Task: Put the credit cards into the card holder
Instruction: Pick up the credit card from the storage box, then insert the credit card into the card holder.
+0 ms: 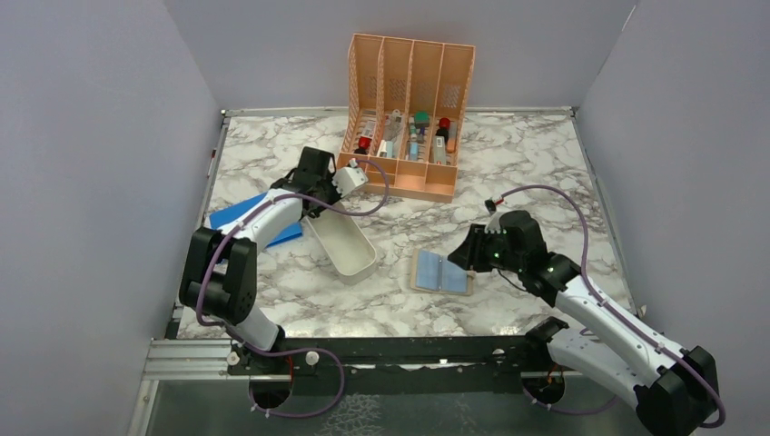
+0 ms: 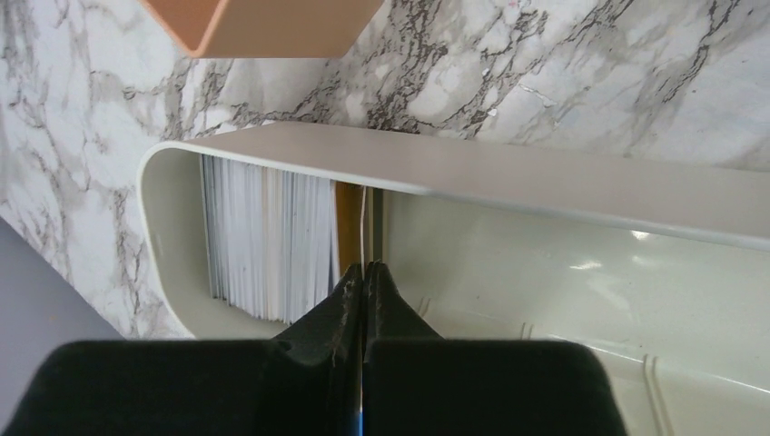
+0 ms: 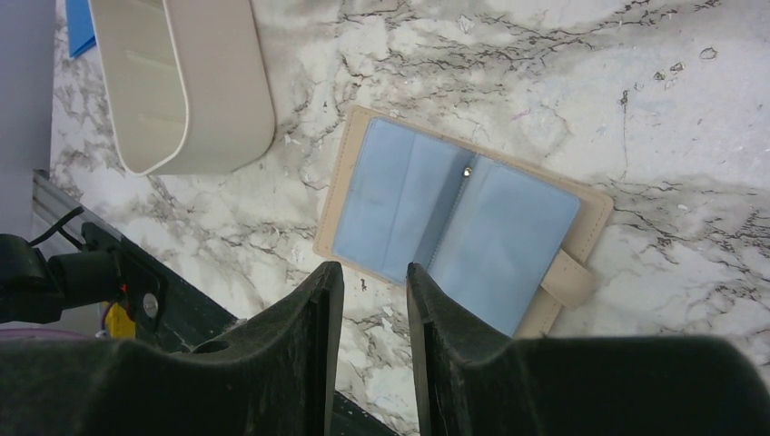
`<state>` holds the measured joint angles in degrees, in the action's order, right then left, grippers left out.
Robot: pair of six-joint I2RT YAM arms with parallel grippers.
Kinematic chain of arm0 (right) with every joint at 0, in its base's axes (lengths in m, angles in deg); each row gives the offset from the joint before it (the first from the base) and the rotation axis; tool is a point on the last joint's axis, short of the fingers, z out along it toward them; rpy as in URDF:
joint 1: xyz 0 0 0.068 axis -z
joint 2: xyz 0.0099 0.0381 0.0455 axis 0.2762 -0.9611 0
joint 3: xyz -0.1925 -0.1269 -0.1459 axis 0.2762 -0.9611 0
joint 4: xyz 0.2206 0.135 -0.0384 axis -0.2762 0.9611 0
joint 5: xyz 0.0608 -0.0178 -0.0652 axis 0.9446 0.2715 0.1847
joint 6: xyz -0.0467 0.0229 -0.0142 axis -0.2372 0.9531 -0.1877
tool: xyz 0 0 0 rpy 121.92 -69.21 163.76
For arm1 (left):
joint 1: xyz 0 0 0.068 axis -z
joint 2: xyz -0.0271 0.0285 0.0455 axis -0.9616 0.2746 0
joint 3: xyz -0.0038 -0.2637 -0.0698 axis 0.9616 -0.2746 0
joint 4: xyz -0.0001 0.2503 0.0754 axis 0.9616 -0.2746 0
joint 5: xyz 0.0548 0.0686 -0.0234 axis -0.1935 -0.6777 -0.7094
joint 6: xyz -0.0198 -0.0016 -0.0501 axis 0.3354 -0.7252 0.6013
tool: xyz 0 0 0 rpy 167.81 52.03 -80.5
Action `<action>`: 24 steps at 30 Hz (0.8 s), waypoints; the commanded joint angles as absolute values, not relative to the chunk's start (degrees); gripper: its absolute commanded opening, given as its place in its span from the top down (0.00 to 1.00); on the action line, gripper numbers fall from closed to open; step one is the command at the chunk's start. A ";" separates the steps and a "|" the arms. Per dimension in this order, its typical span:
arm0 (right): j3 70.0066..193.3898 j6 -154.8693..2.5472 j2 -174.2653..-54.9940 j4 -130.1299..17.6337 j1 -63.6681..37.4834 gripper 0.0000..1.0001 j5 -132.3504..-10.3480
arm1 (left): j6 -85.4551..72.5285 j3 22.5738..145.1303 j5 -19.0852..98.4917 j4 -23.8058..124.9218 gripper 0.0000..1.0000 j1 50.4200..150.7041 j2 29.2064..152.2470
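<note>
Marble-patterned desk (image 1: pixel 545 182) carries an orange slotted rack (image 1: pixel 409 109) at the back, a white oblong tray (image 1: pixel 348 247) left of centre, and the tan card holder (image 3: pixel 454 218) lying open and flat near the front. Left fingers (image 2: pixel 340 313), inside the tray, pinch one thin card (image 2: pixel 363 227) seen edge-on, beside the upright stack of credit cards (image 2: pixel 268 241). Right fingers (image 3: pixel 300 336) hover slightly apart over the holder's near edge.
</note>
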<state>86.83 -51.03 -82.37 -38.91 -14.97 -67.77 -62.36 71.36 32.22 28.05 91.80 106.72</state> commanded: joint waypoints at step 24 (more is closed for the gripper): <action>86.98 -51.38 -80.98 -37.57 -14.73 0.58 -68.30 | -33.26 82.60 34.59 26.88 1.00 91.64 96.32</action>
